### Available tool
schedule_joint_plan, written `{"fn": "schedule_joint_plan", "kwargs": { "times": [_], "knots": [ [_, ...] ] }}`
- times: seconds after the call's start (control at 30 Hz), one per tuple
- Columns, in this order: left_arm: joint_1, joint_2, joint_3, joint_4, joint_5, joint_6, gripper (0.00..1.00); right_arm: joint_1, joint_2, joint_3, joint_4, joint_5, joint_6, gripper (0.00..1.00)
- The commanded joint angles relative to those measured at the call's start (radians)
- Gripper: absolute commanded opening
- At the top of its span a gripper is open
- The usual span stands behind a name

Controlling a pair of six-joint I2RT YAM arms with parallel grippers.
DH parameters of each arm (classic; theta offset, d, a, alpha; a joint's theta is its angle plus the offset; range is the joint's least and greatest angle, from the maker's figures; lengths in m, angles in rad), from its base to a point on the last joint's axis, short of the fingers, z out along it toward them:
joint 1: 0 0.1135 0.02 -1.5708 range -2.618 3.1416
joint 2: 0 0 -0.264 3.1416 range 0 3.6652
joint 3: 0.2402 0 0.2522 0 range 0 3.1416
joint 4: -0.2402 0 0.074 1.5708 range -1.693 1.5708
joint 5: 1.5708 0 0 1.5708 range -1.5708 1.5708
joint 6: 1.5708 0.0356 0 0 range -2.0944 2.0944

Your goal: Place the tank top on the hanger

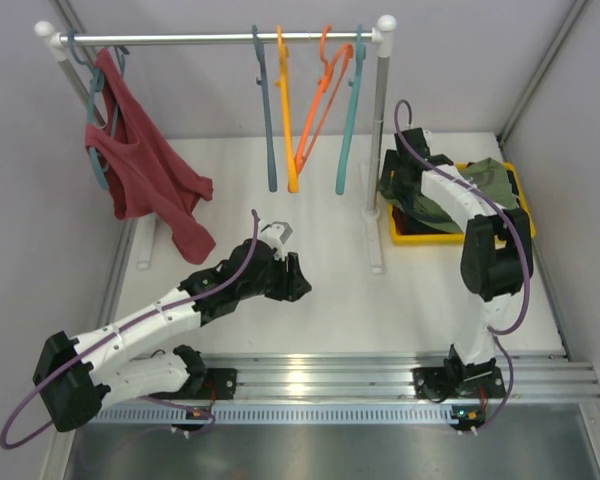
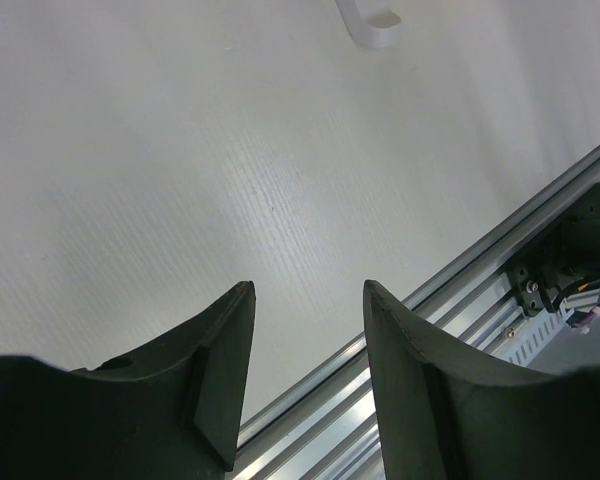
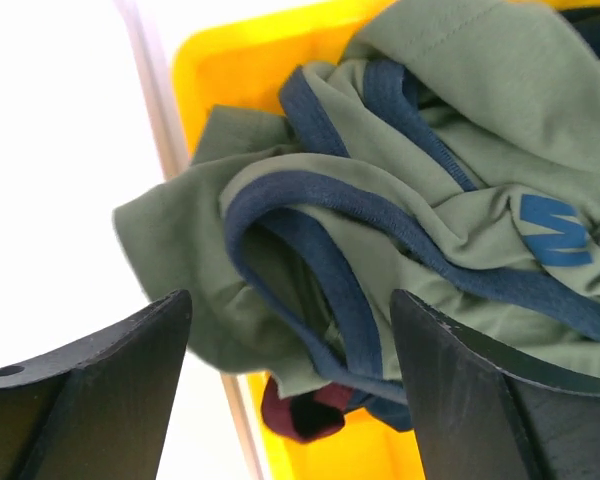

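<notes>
the step in hand looks like the pick-up. the right fingers (image 3: 120, 390) hang low over the yellow bin (image 1: 405, 237) at about 3 o'clock on the bench (image 1: 330, 320), spread wide and gripping nothing yet. the tank top (image 3: 420, 150) lies crumpled in that bin, one olive fold spilling over the rim. a loop of its navy trim sits right between the two fingers. the left fingers (image 2: 210, 370) are partly open and empty, hovering over bare bench near the middle, a little toward 6 o'clock.

next move, as i judge it: drop a touch and close on the trimmed edge, ideally a strap or the neckline, so the top lifts out hanging open rather than as a ball. the hanger (image 1: 267, 120) hangs on the rail (image 1: 210, 38) at 12 o'clock, well apart from the bin. so the top has to travel across, or the hanger has to come off, which is likely a job for the left arm.

in the way: a maroon-edged garment (image 3: 300, 412) pokes out from under the tank top and could come up with it if the pinch goes deep. the rack post (image 1: 378, 150) stands between bin and hanger. at the hanger's 3 o'clock crowd a yellow hanger (image 1: 286, 120), an orange hanger (image 1: 301, 160) and a teal hanger (image 1: 352, 110). a red tank top (image 1: 145, 170) droops at 10 o'clock.
</notes>
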Motion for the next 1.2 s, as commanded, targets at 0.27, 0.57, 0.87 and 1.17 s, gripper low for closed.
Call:
{"fn": "schedule_joint_plan", "kwargs": {
  "times": [0.27,0.57,0.87,1.17],
  "knots": [
    [-0.004,-0.008,0.032,-0.005,-0.002,0.005,0.52,-0.001,0.05,0.073,-0.004,0.077,0.002,0.36],
    [-0.004,-0.003,0.032,-0.003,-0.004,0.013,0.52,-0.018,-0.041,0.059,-0.005,0.074,0.017,0.0],
    [-0.004,-0.005,0.035,0.007,-0.005,0.017,0.52,-0.044,-0.226,0.081,-0.045,0.057,0.014,0.0],
    [-0.004,-0.011,0.038,0.021,0.007,0.017,0.52,-0.044,-0.427,0.222,-0.151,0.022,-0.012,0.0]
  ]
}}
